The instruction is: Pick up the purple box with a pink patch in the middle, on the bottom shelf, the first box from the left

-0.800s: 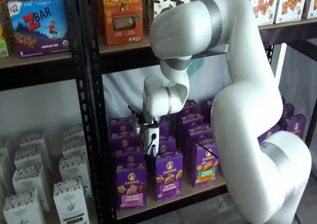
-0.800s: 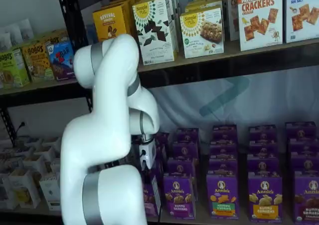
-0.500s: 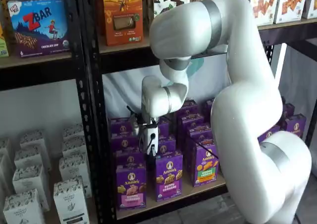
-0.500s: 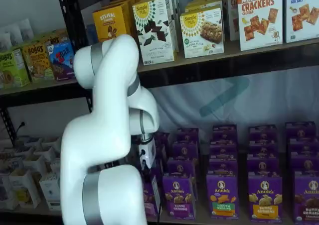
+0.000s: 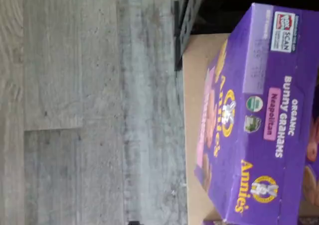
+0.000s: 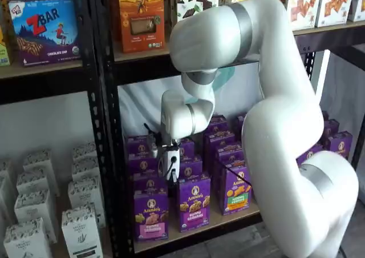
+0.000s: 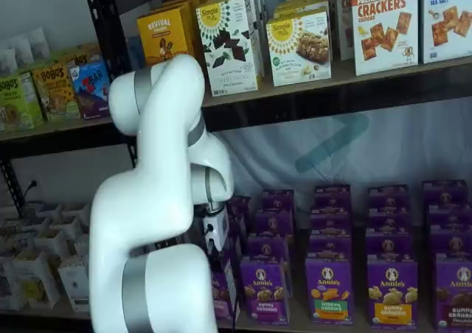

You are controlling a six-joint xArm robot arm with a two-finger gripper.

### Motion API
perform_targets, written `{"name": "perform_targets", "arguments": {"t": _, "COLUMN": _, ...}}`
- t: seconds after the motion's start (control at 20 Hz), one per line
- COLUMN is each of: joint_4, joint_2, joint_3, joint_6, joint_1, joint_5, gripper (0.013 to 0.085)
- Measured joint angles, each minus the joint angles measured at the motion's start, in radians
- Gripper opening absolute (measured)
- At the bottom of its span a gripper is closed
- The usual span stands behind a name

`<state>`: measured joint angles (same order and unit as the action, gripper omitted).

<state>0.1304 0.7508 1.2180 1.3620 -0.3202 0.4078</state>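
Tool: jaws spread wide, empty, above the purple box.
Purple box: Annie's Bunny Grahams carton, pink band, upright at bottom shelf front.

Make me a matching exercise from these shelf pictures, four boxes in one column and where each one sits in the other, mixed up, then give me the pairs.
Things:
1. purple box with the pink band
2. blue snack bar box
3. orange box
4. white cartons

Places, as seen in a shelf view, relative to the black post:
A. low shelf, left of the post
B. upper shelf, right of the post
C. front row of the low shelf, just right of the post
D. upper shelf, left of the post

Pairs: 1-C, 2-D, 3-B, 4-A.
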Motion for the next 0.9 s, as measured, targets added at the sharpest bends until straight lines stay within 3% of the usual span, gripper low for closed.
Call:
{"name": "perform_targets", "arguments": {"t": 0.3, "joint_4": 0.029, "joint_2": 0.042, "joint_3": 0.032, "joint_6": 0.012, "joint_1": -0.015, "joint_5": -0.052, "gripper": 0.0850}}
{"name": "perform_targets", "arguments": {"t": 0.9, "joint_4": -0.038, "joint_2": 0.118, "joint_3": 0.125, "joint_6": -0.072, "joint_1": -0.038, "joint_5": -0.020, "gripper": 0.0850}}
